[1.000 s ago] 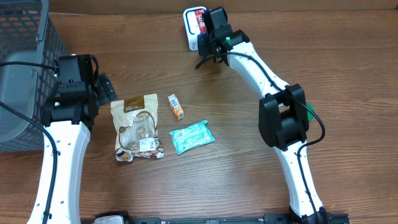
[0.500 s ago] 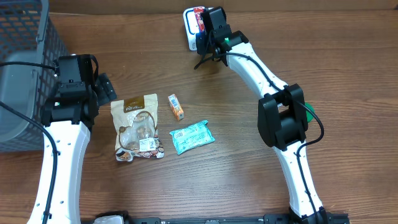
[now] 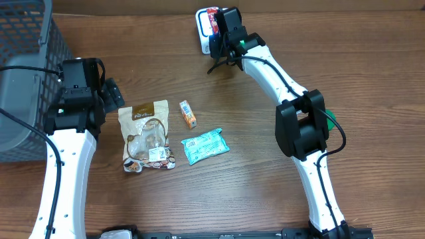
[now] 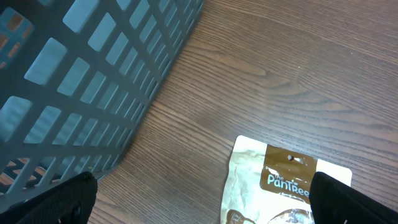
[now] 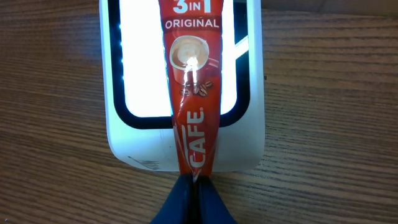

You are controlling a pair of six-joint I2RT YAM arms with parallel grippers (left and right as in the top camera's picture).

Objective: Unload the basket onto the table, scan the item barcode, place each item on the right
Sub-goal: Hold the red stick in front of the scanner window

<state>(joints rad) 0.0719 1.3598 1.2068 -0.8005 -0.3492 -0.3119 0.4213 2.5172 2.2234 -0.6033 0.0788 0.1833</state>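
Starting at the left edge, a grey mesh basket [image 3: 26, 60] stands on the bench [image 3: 372, 66], with the left fingers [image 3: 111, 95] spread wide and empty just beside it. Below them lies a brown pouch [image 3: 147, 136] whose label reads "Pantree" in the left wrist view. A small orange box [image 3: 188, 113] comes next, then a teal packet [image 3: 205, 146]; their print is too small to read.

In the middle and at the back, the right fingers [image 5: 193, 202] are pinched shut on the tail of a red coffee sachet [image 5: 194, 93]. It reads "3 IN 1", "ORIGINAL" and "CAFE", with a cup of coffee pictured between. The sachet runs straight out from the fingers, its long axis down the middle of the white scanner [image 5: 249, 143], crossing the lit window. Only the right arm is near; the left is well apart.

No barcode shows on the upper face, so it probably faces down toward the glass, though that cannot be confirmed. The next move likely turns on keeping the sachet centred over the window.
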